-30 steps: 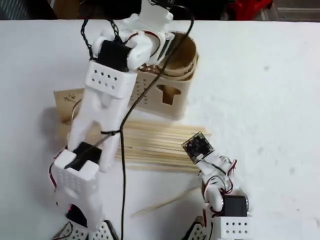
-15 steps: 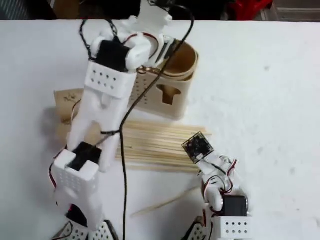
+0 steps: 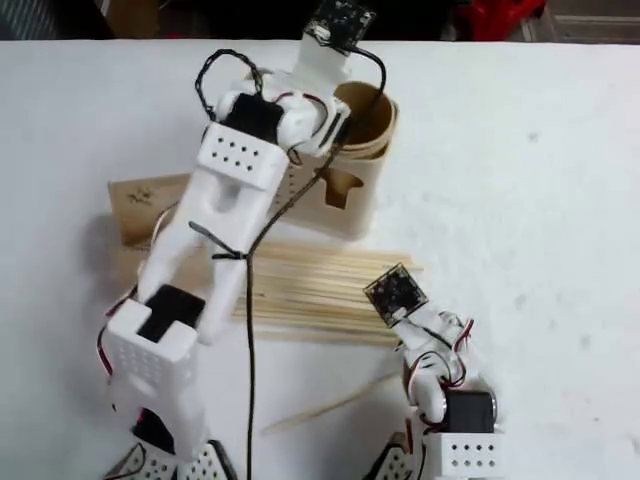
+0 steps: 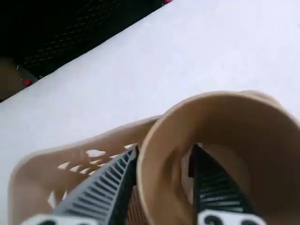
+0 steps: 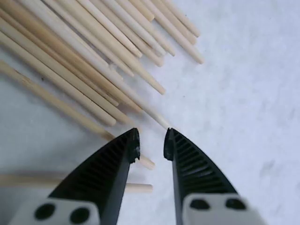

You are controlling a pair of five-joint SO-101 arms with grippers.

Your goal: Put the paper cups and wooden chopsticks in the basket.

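**Cup in basket, chopsticks on table**

Item 1, paper cup [image 4: 234, 126]: you have it standing upright in the basket [image 3: 350, 210], at the right end.

Left gripper [image 4: 164, 149]: parted, straddling the cup's wall with one finger outside and one inside. A gap shows at the inner finger, so nothing is clamped.

Item 2, wooden chopsticks [image 3: 320, 285]: a flat bundle on the table [image 3: 540, 200], just in front of the basket. One stray stick [image 3: 325, 405] lies apart, nearer the arm bases.

Right gripper [image 5: 151, 138]: slightly open and empty, low over the table at the bundle's tips.

Two brown paper cups lie on their sides beside the basket.
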